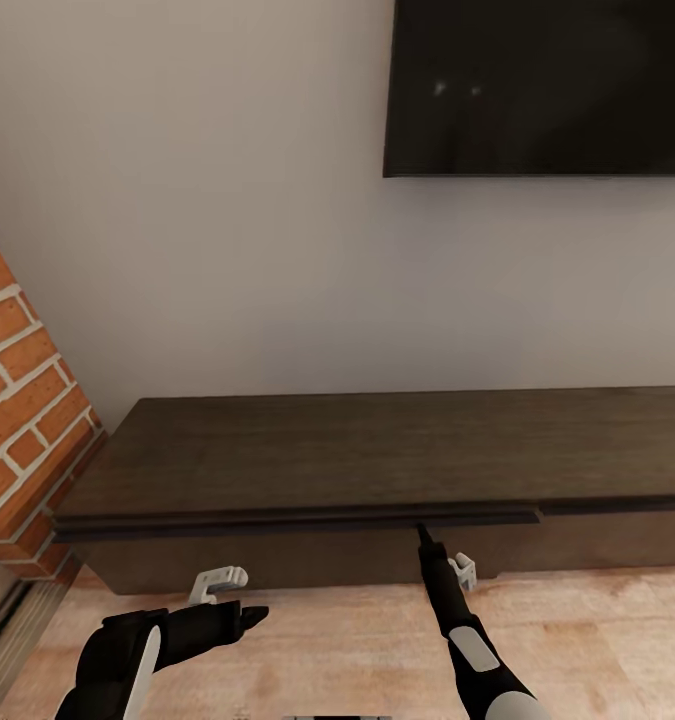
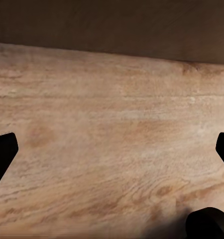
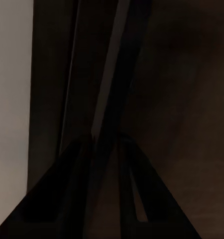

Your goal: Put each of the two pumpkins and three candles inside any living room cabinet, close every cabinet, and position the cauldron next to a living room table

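Nearest the camera, the left end effector [image 1: 239, 617] hangs over the wooden floor [image 1: 307, 640] with its fingers [image 2: 3, 149] spread wide, nothing in them. A bit further out, the right end effector [image 1: 423, 532] is clenched around the protruding lip of the cabinet [image 1: 377, 455], touching its front edge. That dark brown cabinet sits against the pale wall [image 1: 227, 250], brick column [image 1: 17, 400] at its left end, black TV [image 1: 542, 85] mounted above.
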`<state>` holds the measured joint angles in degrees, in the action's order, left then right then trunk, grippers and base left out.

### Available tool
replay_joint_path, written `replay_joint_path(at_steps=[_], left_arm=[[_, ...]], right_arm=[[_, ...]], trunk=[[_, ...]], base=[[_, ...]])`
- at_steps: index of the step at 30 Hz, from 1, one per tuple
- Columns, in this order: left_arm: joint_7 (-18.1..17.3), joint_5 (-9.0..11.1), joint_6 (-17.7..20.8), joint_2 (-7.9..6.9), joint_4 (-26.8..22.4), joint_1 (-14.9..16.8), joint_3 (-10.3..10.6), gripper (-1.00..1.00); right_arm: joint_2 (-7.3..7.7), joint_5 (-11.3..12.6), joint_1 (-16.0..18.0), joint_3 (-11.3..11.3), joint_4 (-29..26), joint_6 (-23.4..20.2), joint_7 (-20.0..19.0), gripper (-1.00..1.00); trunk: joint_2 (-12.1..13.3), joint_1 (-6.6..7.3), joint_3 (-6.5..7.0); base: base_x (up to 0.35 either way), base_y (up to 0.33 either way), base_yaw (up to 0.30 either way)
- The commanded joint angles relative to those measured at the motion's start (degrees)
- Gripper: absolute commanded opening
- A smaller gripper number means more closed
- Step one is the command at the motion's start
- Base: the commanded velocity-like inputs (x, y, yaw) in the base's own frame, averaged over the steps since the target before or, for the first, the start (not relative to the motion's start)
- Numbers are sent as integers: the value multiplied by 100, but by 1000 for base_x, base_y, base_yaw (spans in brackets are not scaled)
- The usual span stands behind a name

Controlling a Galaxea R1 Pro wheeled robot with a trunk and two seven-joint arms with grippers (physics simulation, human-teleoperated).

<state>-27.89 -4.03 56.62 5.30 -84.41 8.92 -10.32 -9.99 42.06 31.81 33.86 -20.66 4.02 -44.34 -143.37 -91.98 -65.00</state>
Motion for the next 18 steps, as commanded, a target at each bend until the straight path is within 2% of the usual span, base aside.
replay_joint_path(at_steps=[1, 6, 18], left_arm=[[-49, -44, 25, 6, -5, 4, -14, 100], [-49, -45, 25, 6, -5, 4, -14, 100], [-49, -45, 25, 15, -5, 4, -6, 100]], right_arm=[[-1, 32, 1, -2, 9, -6, -40, -100], [-1, 31, 1, -2, 9, -6, -40, -100], [-1, 31, 1, -2, 9, -5, -40, -100]], trunk=[[-2, 2, -5], [-2, 2, -5], [-2, 2, -5]], base=[[-46, 0, 0], [-70, 0, 0], [-218, 0, 0]])
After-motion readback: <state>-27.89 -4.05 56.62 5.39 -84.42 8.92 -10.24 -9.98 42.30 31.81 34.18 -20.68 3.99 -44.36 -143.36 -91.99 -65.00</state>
